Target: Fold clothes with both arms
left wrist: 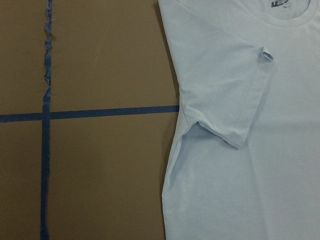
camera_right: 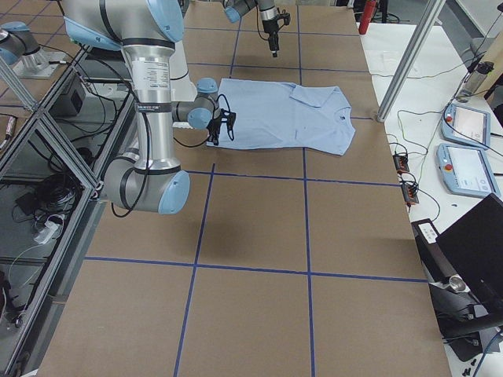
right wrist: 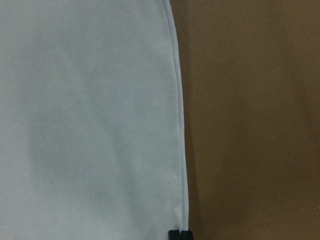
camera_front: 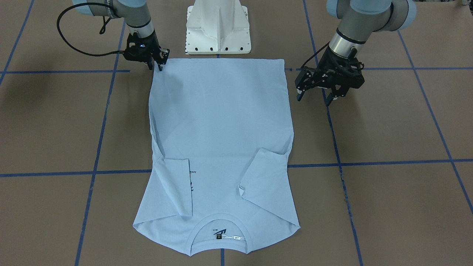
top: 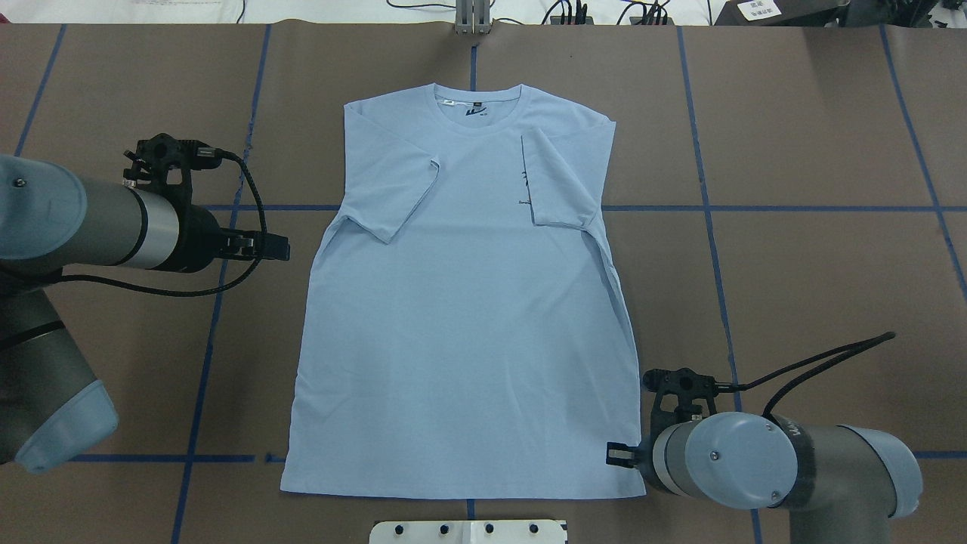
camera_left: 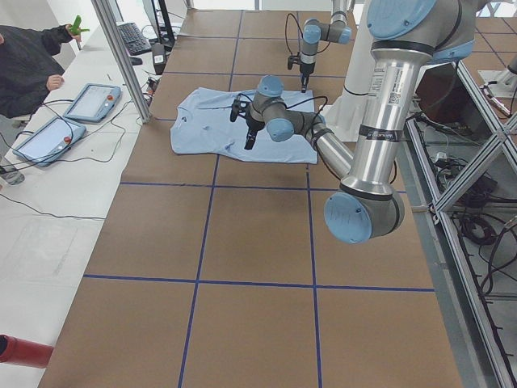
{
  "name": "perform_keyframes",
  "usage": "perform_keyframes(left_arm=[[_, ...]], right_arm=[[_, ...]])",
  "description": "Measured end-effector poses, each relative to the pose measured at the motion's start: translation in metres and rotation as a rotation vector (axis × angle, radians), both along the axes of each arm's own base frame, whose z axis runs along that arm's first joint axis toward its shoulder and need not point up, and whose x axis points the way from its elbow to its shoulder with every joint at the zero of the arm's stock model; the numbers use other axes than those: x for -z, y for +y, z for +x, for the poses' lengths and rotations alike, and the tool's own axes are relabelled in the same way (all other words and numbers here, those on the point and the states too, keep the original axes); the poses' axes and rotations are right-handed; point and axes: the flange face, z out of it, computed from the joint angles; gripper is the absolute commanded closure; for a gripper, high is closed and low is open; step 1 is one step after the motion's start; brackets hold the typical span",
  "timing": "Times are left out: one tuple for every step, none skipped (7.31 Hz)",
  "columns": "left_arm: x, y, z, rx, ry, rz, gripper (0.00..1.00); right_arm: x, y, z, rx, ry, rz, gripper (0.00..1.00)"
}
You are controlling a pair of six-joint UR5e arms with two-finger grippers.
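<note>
Pale blue T-shirt (camera_front: 221,129) lies flat on the brown table (camera_front: 388,129), sleeves already folded in; body fold remains. Right gripper (camera_front: 157,61) looks narrow at the hem corner, left gripper (camera_front: 319,90) spread wide beside it

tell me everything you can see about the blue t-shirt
The pale blue short-sleeved cotton-looking T-shirt lies flat, front up, on the brown paper-covered table, collar away from the robot. Both sleeves are folded inward onto the chest; one covers most of a dark print. A ribbed round collar shows a black neck label with a white tag. The right arm's black claw sits at a hem corner; the left arm's black claw hovers beside the side edge.
</note>
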Motion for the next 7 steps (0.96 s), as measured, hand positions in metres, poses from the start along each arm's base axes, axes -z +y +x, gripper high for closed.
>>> perform_keyframes(left_arm=[[-0.0002, -0.0005, 0.0009, -0.001, -0.001, 0.0, 0.0], [0.0002, -0.0007, 0.0013, -0.001, -0.001, 0.001, 0.0], [0.0006, -0.0008, 0.0016, -0.001, 0.0, 0.001, 0.0], [0.0005, -0.0009, 0.0017, -0.001, 0.0, 0.001, 0.0], [0.0005, -0.0009, 0.0018, -0.002, -0.001, 0.001, 0.0], [0.0005, -0.0009, 0.0018, -0.002, 0.0, 0.001, 0.0], [0.0004, -0.0009, 0.0017, -0.001, -0.001, 0.001, 0.0]], right_arm=[[0.0005, 0.0004, -0.0001, 0.001, -0.001, 0.0, 1.0], [0.0007, 0.0007, -0.0001, 0.001, -0.001, 0.0, 1.0], [0.0009, 0.0017, -0.0004, 0.003, -0.002, -0.001, 0.41], [0.0011, 0.0028, -0.0007, 0.005, -0.002, -0.001, 0.0], [0.0014, 0.0044, -0.0012, 0.008, -0.003, -0.001, 0.0], [0.0017, 0.0062, -0.0017, 0.011, -0.004, -0.001, 0.0], [0.0016, 0.0075, -0.0021, 0.013, -0.004, -0.002, 0.0]])
